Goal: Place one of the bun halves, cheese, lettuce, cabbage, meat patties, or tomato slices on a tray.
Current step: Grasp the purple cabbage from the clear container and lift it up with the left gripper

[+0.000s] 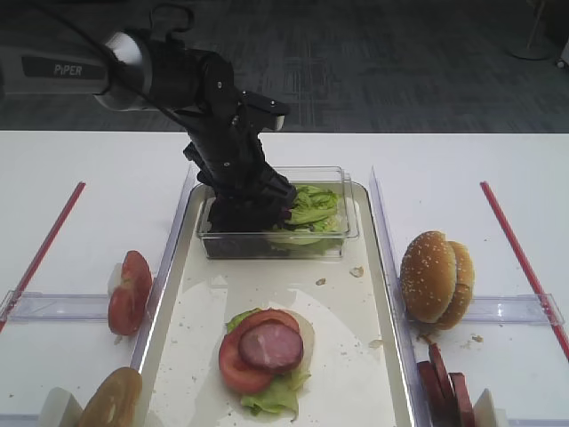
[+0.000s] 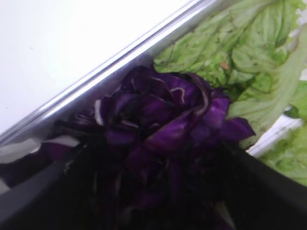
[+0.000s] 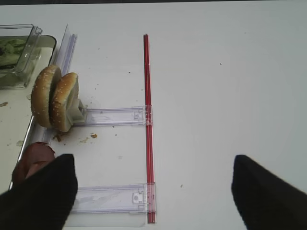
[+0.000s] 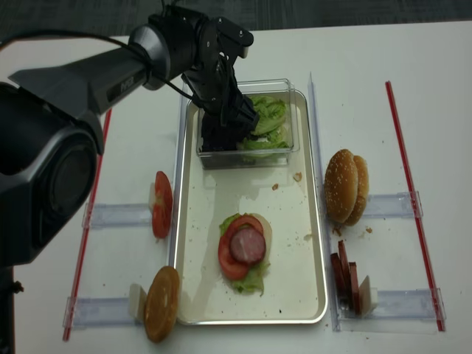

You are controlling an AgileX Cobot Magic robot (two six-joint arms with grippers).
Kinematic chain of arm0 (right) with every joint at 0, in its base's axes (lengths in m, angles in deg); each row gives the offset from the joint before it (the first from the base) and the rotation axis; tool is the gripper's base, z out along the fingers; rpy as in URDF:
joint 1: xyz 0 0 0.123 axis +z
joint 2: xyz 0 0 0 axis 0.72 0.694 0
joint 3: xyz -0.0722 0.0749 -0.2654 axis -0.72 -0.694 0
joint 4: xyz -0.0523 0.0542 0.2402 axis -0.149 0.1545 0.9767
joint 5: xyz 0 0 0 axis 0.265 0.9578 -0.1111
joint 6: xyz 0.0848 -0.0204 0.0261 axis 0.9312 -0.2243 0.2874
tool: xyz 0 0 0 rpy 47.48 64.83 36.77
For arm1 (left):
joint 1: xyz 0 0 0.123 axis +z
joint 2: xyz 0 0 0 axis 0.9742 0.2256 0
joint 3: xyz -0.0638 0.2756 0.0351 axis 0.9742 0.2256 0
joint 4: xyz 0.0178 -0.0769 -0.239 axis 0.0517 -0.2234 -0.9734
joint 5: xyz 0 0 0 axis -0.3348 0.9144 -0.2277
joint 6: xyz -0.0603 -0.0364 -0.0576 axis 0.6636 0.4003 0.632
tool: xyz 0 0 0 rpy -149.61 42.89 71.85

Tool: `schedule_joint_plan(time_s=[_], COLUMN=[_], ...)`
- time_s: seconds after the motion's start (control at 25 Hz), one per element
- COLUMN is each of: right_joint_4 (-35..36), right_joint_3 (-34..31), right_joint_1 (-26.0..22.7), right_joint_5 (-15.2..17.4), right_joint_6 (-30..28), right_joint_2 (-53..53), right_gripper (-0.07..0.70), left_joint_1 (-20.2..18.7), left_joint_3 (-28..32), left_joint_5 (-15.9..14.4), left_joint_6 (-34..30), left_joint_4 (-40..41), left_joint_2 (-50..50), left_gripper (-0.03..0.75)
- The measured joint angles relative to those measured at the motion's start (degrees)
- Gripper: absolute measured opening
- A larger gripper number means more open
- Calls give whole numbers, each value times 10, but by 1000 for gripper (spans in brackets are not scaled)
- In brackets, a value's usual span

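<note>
The white surface (image 1: 89,169) is seen as the largest thing, smooth and matte, with thin red strips and clear plastic holders laid on it at both sides, probably so that each ingredient has its own station. In the middle the tray (image 1: 378,294) is placed, long and rectangular, with a cream floor dotted with crumbs and a silvery raised rim. At its far end a small clear plastic box (image 1: 351,233) is set, in which the lettuce (image 1: 313,206), pale green and ruffled, fills the right part, while the cabbage (image 2: 163,120), thin curly strips of dark glossy purple, is packed in the left part. The left hand (image 1: 251,203) is lowered into this left part of the box; its fingers are spread wide around the cabbage heap and are not yet closed on it, which is judged to be the moment just before a grasp. At the near part of the tray a stack is already built: lettuce below, a red glossy tomato slice (image 1: 240,360), and a round pinkish-brown meat patty (image 1: 271,345) on top. The bun halves (image 1: 436,277), golden and domed with sesame seeds, are stood on edge against a holder to the right of the tray, so that they can be gripped from the sides. More meat slices are kept upright at the near right, and tomato slices (image 1: 129,292) at the left. The right hand (image 3: 153,191) is held wide open and empty above the surface at the right.
</note>
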Motion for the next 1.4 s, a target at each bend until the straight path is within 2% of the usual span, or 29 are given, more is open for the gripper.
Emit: schedule_joint_plan(time_s=[0.32, 0.8, 1.12, 1.4], right_joint_4=[0, 0, 0, 0], right_joint_3=[0, 0, 0, 0], right_joint_1=[0, 0, 0, 0], right_joint_5=[0, 0, 0, 0], right_joint_6=[0, 0, 0, -1], right_joint_2=[0, 0, 0, 0], right_gripper=[666, 666, 666, 666], left_joint_1=[0, 0, 0, 1], left_joint_3=[-1, -1, -1, -1], left_joint_5=[4, 6, 8, 12], left_joint_6=[0, 0, 0, 0], left_joint_4=[0, 5, 12, 13], left_joint_2=[9, 13, 14, 14], left_gripper=[489, 416, 333, 227])
